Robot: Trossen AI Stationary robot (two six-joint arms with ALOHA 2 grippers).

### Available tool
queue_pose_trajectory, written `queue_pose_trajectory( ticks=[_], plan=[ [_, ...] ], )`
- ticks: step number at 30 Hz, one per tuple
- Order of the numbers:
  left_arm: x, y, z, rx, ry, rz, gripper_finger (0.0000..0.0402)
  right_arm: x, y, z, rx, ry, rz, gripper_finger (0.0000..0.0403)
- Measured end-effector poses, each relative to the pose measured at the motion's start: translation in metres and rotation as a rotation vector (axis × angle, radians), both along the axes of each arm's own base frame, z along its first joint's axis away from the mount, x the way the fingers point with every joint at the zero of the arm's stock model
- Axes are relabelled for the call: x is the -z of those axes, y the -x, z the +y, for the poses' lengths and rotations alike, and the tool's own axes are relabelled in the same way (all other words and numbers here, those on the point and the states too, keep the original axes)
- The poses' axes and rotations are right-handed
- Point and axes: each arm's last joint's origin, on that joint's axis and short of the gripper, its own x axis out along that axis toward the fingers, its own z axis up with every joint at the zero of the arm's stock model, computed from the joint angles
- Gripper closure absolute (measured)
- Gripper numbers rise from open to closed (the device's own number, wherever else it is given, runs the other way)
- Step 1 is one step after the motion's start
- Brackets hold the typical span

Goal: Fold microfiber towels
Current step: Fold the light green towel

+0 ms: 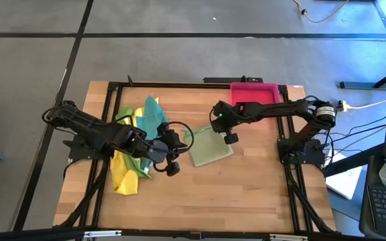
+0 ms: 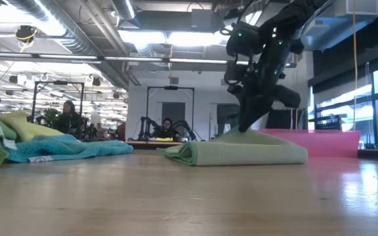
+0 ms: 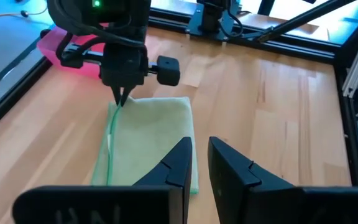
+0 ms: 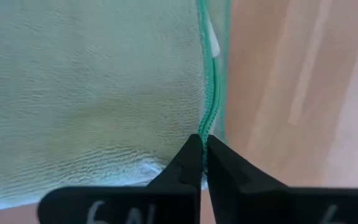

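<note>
filling most of the high view, the wooden table carries a heap of towels at centre left, yellow, green and teal. a pale green towel lies folded at the centre, with a pink tray above it. the right gripper pinches that towel's stitched edge. the left gripper hovers just left of it, fingers narrowly parted.
</note>
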Motion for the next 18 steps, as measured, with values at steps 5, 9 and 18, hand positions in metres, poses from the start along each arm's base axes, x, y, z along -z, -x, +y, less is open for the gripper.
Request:
queue_pose_trajectory(
  ticks=[5, 9, 18],
  plan=[
    [0.0, 0.0, 0.0, -0.001, 0.004, 0.0, 0.0357, -0.002, -0.003, -0.006, 0.053, 0.096, -0.02, 0.0388],
    [0.0, 0.0, 0.0, -0.003, 0.007, -0.002, 0.0357, -0.001, -0.003, -0.01, 0.068, 0.099, -0.03, 0.0384],
    [0.0, 0.0, 0.0, -0.014, 0.025, -0.008, 0.0357, 0.012, -0.002, -0.018, 0.196, 0.099, 0.02, 0.0382]
  ],
)
